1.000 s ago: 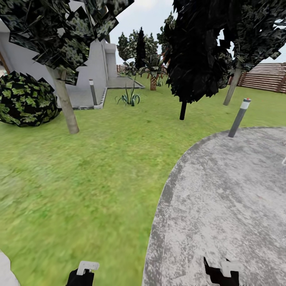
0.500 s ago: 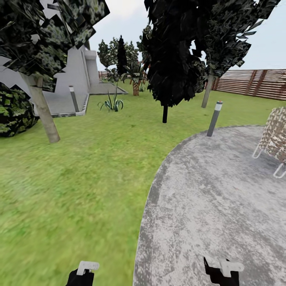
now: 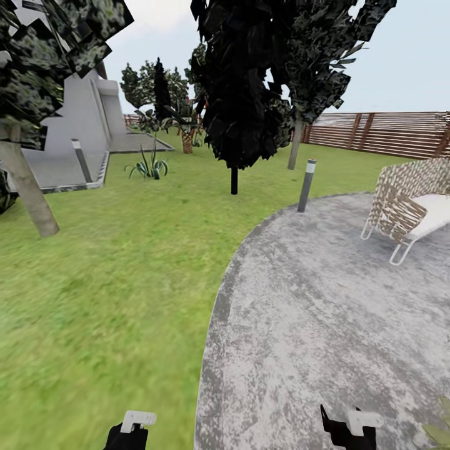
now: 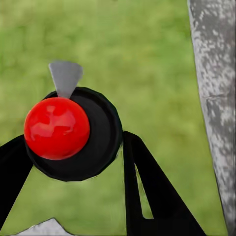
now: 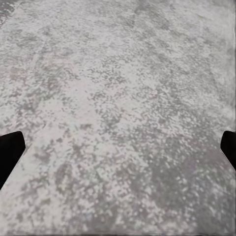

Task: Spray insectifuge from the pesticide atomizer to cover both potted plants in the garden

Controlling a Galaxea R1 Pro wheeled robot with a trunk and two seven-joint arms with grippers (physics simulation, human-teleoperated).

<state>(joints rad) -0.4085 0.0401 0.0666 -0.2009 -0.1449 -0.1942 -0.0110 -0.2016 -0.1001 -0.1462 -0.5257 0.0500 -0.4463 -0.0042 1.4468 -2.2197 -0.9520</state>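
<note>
The left tool [image 4: 73, 147] is closed on the pesticide atomizer [image 4: 73, 133]: in the left wrist view its two black fingers [image 4: 147, 187] press against both sides of the round black body, whose red top [image 4: 57, 128] faces the camera with a grey nozzle tip beside it. Grass lies beneath the atomizer, with the edge of the stone patio [image 4: 216, 98] just beside it.

The right tool [image 5: 118, 147] is spread wide and holds nothing; its finger tips sit at opposite edges of the right wrist view, with the grey patio surface between them.

In the head view the left tool [image 3: 129, 431] hangs over the grass [image 3: 106, 300] just beside the patio [image 3: 325, 300] edge, and the right tool [image 3: 350, 428] hangs over the patio itself. On the far patio edge stands a grey post [image 3: 306, 185]. A wicker seat [image 3: 406, 203] with a white cushion rests on the patio, to the right of the post. A dark tree [image 3: 240, 100] stands in the grass beyond the patio, and a slatted wooden fence [image 3: 381, 132] runs behind the seat
</note>
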